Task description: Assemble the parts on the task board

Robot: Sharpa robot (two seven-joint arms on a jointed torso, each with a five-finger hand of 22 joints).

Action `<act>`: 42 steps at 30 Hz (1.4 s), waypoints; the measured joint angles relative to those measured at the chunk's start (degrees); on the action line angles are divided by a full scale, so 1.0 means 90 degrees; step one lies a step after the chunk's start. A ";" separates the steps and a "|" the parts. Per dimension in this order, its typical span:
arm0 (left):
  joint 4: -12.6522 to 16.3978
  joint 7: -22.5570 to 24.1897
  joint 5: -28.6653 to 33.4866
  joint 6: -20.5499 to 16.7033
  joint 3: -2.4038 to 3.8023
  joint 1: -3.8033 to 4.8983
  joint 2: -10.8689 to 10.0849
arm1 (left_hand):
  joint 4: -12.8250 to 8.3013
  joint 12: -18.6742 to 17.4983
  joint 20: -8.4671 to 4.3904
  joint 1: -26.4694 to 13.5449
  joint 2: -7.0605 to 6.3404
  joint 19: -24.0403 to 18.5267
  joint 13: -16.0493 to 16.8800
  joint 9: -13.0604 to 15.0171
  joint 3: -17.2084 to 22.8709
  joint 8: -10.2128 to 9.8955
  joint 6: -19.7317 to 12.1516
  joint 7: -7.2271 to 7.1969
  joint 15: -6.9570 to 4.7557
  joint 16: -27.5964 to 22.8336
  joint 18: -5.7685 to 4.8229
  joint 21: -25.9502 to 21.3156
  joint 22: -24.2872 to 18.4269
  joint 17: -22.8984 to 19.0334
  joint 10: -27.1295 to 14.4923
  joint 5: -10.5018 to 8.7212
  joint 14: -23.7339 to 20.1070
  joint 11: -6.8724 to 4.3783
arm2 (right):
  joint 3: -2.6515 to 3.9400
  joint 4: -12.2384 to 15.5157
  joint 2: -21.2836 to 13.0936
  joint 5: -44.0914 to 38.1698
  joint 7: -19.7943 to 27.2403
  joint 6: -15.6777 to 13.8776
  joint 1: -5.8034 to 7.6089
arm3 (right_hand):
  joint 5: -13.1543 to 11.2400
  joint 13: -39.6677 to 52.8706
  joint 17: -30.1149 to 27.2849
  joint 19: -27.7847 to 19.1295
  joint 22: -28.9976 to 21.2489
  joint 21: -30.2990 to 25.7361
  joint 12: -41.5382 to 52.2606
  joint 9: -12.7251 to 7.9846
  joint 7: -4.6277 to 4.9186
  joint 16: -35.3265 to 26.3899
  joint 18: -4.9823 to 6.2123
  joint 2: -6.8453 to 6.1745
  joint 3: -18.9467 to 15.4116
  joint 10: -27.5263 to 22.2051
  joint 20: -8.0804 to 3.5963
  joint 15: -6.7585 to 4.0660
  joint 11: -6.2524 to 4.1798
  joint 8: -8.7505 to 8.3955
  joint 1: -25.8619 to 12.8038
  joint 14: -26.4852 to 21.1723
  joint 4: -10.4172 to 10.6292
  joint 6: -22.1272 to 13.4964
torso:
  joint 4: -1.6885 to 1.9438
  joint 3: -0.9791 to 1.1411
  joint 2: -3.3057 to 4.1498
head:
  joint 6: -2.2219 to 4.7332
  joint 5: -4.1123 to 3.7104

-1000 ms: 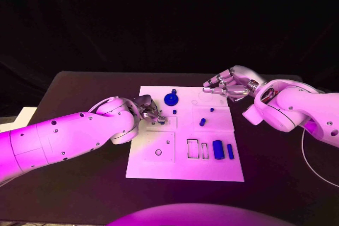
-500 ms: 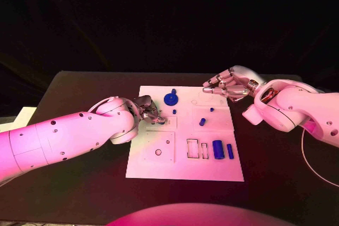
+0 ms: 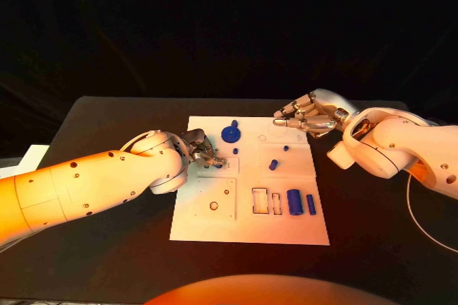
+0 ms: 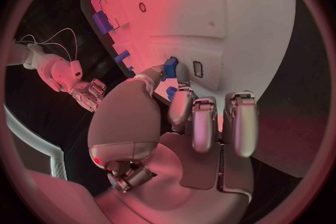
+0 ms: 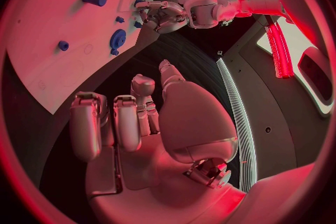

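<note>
The white task board [image 3: 218, 219] lies in the middle of the black table. My left hand [image 3: 202, 151] is over the board's left part, and thumb and a finger pinch a small blue part [image 4: 170, 66] close to a small rectangular slot [image 4: 198, 69]. On the board are a round blue part with a knob [image 3: 231, 131], a short blue peg [image 3: 273, 164], two tiny blue pieces and two blue bars [image 3: 295, 202] near empty outlined slots. My right hand [image 3: 307, 116] hovers at the board's far right corner, its fingers loosely bent and apart, holding nothing [image 5: 140, 123].
The black table [image 3: 382, 225] runs wide on both sides of the board. A pale object [image 3: 34, 156] sits at the table's left edge. A thin cable [image 3: 412, 206] hangs by my right arm.
</note>
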 measured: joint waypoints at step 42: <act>-0.0084 -0.0167 0.0101 0.0113 -0.0002 -0.0014 0.0039 | 0.1049 0.0044 0.0000 -0.0692 0.0405 0.0000 0.0073 0.0055 -0.2035 0.0069 0.0235 -0.0149 0.0000 0.0000 -0.0067 0.0048 0.0004 -0.0003 -0.0001 -0.0598 0.0000 -0.0001 | 0.0000 0.0020 -0.0020 0.0016 0.0032 0.0061 -0.0001 | 0.0025 -0.0001 0.0003 -0.0023 -0.0033 -0.0026 0.0000 -0.0003 0.0000 -0.0025 0.0000 0.0068 -0.0089 0.0000 0.0022 0.0000 0.0000 0.0000 -0.0068 0.0000 0.0053 0.0000 | 0.0006 -0.0007 -0.0002 | 0.0040 -0.0040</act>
